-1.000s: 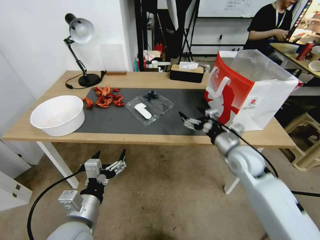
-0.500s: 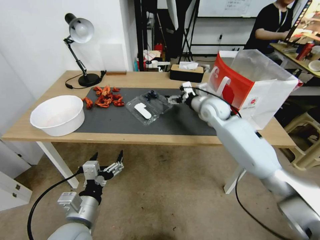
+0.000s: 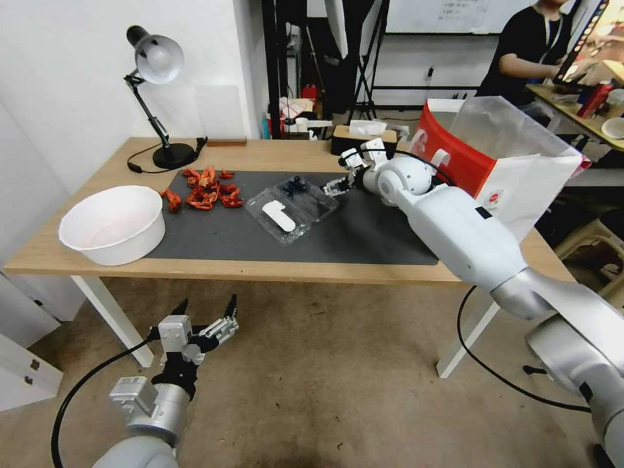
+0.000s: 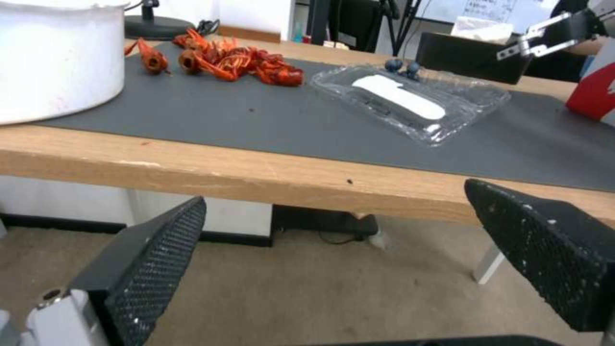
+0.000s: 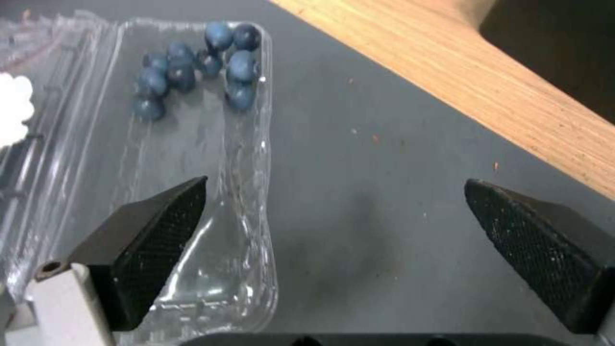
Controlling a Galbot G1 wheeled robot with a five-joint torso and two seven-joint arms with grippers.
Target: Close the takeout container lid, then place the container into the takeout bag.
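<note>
Head view shows the right gripper (image 3: 339, 184), jaws spread, newly arrived just beside the takeout container (image 3: 292, 206), which lies open on the dark mat (image 3: 364, 234) with its lid (image 3: 278, 218) flat, so closing looks about to begin; the left gripper (image 3: 205, 316) is spread in front of the table (image 3: 273, 270).

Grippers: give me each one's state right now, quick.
Left gripper: open, empty, in front of the table.
Right gripper: open, empty, above the clear plastic clamshell takeout container.
</note>
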